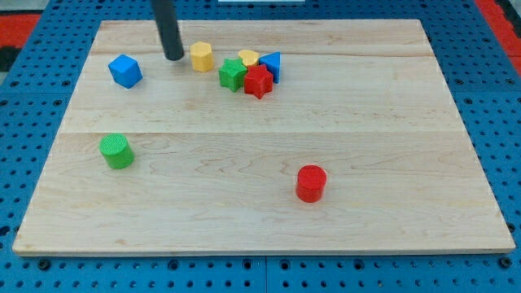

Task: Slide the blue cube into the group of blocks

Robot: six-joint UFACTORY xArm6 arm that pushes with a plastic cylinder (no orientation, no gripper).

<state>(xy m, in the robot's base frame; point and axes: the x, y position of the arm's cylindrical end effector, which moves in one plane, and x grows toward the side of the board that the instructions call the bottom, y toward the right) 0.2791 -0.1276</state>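
Observation:
The blue cube (125,71) sits near the view's upper left of the wooden board (260,220). My tip (173,58) is between it and a yellow hexagonal block (202,56), touching neither. To the right a group stands close together: a green star block (233,75), a red star block (258,81), a yellow block (249,58) behind them and a blue triangular block (272,65) at the group's right.
A green cylinder (117,151) stands at the view's left, below the blue cube. A red cylinder (311,182) stands lower, right of centre. A blue pegboard surface (32,122) surrounds the board.

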